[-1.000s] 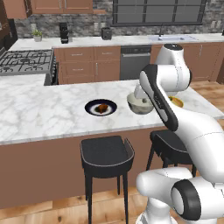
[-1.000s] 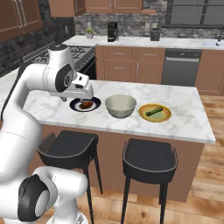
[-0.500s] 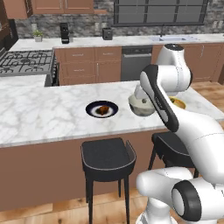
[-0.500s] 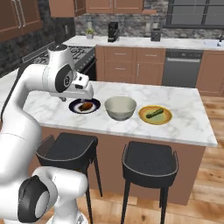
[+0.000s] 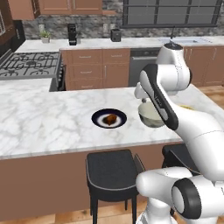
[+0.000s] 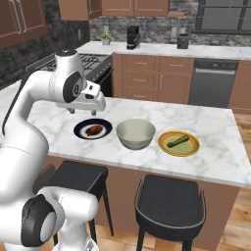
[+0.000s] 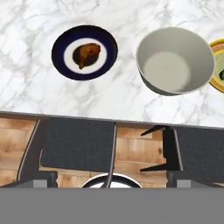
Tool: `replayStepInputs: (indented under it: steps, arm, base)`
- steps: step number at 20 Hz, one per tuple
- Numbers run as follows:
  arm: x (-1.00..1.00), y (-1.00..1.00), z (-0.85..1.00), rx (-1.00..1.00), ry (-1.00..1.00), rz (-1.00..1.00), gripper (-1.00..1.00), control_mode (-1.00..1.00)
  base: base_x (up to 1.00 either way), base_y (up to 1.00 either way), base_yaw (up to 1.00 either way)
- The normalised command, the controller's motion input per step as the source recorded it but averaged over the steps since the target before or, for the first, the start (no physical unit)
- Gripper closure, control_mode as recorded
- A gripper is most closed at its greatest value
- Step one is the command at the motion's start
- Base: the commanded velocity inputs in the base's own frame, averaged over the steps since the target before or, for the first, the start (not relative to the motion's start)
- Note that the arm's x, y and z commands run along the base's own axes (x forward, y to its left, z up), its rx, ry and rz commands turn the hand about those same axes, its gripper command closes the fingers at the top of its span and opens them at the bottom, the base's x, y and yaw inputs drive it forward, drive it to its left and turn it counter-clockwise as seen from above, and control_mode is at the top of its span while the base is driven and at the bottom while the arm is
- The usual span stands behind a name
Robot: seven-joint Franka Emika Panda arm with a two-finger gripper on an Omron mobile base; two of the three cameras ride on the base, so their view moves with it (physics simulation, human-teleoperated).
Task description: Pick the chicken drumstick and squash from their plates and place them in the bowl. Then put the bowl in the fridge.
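Observation:
The chicken drumstick [image 7: 89,53] lies on the black plate [image 7: 61,61] with the white ring, left of the pale bowl [image 7: 175,61], which holds nothing. On the yellow plate [image 6: 192,148], right of the bowl [image 6: 136,133], lies the green squash [image 6: 177,141]. My gripper [image 7: 109,179] hangs high above the island's front edge, open, its fingertips [image 7: 40,178] far apart with nothing between them. In the right base view the hand [image 6: 93,99] hovers over the black plate [image 6: 81,128]. The drumstick [image 5: 110,119] and bowl [image 5: 148,116] also show from the left. The fridge is out of view.
Two black stools [image 6: 169,202] [image 6: 73,177] stand under the island's [image 6: 215,162] front edge. A gas stove [image 5: 28,65] is at the back left. The far counter [image 6: 157,49] carries a coffee machine [image 6: 132,37], with drawers below it.
The whole picture has slid downward in both base views, so the base has moved. The plates, bowl and food keep their places on the island.

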Motion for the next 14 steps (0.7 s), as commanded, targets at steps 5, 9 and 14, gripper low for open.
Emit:
replayStepInputs:
  steps: [5,9,14]
  arm:
    - [0.00,0.00,0.00,0.00,0.00,0.00,-1.00,1.00]
    - [0.00,0.00,0.00,0.00,0.00,0.00,-1.00,1.00]
    - [0.00,0.00,0.00,0.00,0.00,0.00,-1.00,1.00]
  base:
    - [0.66,0.00,0.14]
    - [0.22,0.00,0.05]
    - [0.00,0.00,0.00]
